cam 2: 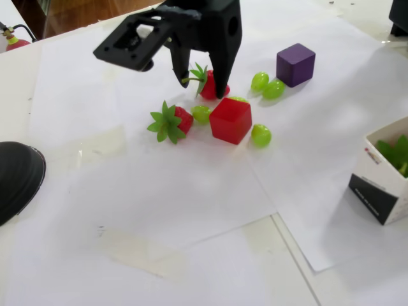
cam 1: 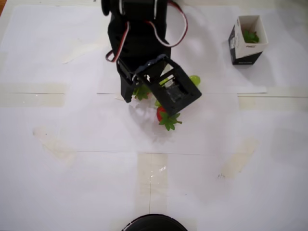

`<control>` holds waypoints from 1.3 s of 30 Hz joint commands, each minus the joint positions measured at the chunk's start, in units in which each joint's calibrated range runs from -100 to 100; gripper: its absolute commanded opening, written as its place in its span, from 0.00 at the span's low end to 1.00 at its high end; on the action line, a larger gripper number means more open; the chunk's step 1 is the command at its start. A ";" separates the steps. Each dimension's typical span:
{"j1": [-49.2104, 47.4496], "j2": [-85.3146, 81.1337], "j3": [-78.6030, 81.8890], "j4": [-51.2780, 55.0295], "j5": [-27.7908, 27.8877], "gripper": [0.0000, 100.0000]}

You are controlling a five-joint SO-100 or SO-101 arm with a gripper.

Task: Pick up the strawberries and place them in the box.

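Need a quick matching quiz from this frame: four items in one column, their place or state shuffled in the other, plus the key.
Items:
1. strawberry with the long stem
2. second strawberry
3. purple cube
4. box

Places, as the fixed view shows them:
A. near the right edge, green leaves showing inside
B. between the fingers of the gripper
C. right of two green grapes
D. lying free, left of the red cube

Pairs: 1-B, 2-D, 3-C, 4-A
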 commanded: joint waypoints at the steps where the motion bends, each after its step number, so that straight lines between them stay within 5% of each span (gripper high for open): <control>1: 0.79 -2.41 0.19 0.60 -0.05 0.22; 17: 1.31 -3.09 1.55 -0.29 0.78 0.10; 28: 2.34 -5.24 -2.18 5.51 1.66 0.30; 39: 3.95 -4.73 -2.27 8.12 0.34 0.31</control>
